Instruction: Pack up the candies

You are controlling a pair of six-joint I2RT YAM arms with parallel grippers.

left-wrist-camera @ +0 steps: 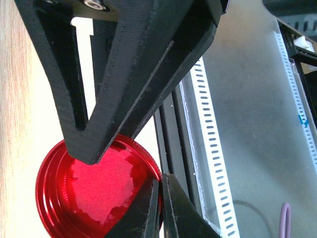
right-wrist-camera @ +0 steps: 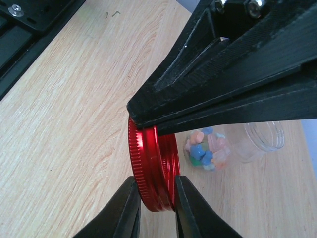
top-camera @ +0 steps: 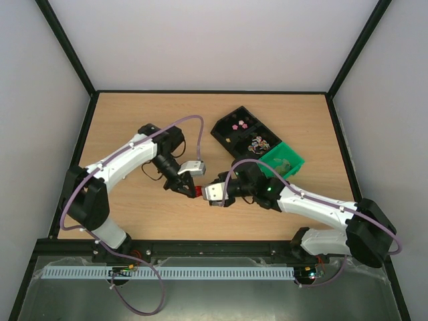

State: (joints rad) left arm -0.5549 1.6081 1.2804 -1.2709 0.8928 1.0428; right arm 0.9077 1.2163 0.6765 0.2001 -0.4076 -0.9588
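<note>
A round red lid (top-camera: pixel 200 192) is held on edge above the table between both grippers. My left gripper (top-camera: pixel 192 189) is shut on the lid's thin rim; the left wrist view shows the jaws (left-wrist-camera: pixel 161 182) pinching the wall of the lid (left-wrist-camera: pixel 94 193). My right gripper (top-camera: pixel 209 194) is shut across the lid's thickness (right-wrist-camera: pixel 153 163), one finger on each side (right-wrist-camera: pixel 156 182). A clear jar (right-wrist-camera: pixel 233 144) stands upright on the table behind the lid, with pastel candies (right-wrist-camera: pixel 204 148) in it. More candies, pink (top-camera: pixel 239 124) and mixed (top-camera: pixel 259 143), lie in a black tray (top-camera: pixel 224 130).
A green bin (top-camera: pixel 284 160) stands next to the black tray at the back right. The right arm's forearm (top-camera: pixel 314 206) crosses the table's front right. The black front rail (top-camera: pixel 200 247) and a white slotted strip (left-wrist-camera: pixel 210 134) run along the near edge.
</note>
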